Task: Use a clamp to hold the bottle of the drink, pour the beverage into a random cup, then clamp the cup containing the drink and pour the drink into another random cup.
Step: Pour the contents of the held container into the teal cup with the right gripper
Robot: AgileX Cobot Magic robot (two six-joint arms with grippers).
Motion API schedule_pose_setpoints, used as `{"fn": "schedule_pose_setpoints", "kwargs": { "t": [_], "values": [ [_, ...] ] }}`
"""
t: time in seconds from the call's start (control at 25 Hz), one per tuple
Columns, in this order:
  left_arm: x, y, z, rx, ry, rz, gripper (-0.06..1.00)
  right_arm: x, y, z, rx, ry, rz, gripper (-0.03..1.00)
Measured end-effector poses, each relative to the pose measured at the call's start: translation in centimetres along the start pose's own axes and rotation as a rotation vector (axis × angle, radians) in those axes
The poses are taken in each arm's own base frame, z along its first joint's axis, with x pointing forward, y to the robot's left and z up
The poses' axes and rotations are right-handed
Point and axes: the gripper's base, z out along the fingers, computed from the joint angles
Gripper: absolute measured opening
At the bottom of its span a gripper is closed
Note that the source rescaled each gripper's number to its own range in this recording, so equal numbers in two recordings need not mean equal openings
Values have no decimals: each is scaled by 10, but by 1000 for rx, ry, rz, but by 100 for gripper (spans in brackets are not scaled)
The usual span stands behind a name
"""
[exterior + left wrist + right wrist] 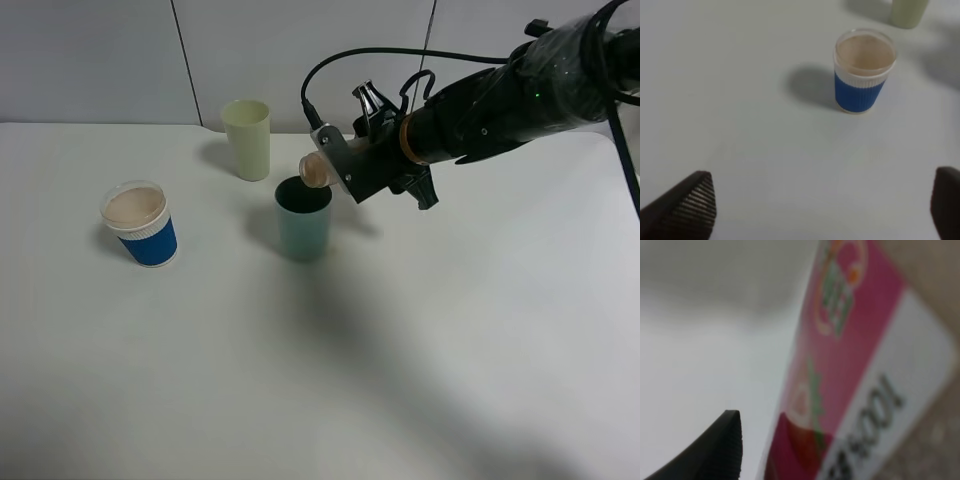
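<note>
My right gripper [338,166] is shut on the bottle [316,170], which lies tipped almost level with its mouth just above the rim of the teal-green cup [304,226]. Up close, the right wrist view fills with the bottle's pink-red label [855,365] beside one black fingertip [720,450]. Whether liquid is running out cannot be told. The blue cup [143,228] with the white band stands at the left and holds pale tan beverage [863,52]. In the left wrist view my left gripper [822,210] is open, well short of that blue cup [860,75].
A taller pale yellow-green tumbler [247,138] stands behind the teal-green cup, near the back of the white table [420,340]. Its base also shows at the edge of the left wrist view [910,12]. The right arm and its black cable [400,55] reach in from the upper right.
</note>
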Motion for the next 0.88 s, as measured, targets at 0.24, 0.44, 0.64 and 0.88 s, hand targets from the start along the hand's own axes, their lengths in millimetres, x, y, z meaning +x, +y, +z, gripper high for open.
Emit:
{"fn": "schedule_pose_setpoints", "kwargs": {
  "t": [0.24,0.44,0.64,0.88],
  "values": [
    [0,0,0,0,0,0,57,-1,-9,4,17,28,-13,2],
    [0,0,0,0,0,0,57,2,-11,3,18,52,-23,2],
    [0,0,0,0,0,0,57,2,-11,3,18,52,-73,2],
    [0,0,0,0,0,0,57,0,-12,3,18,53,-97,2]
  ]
}}
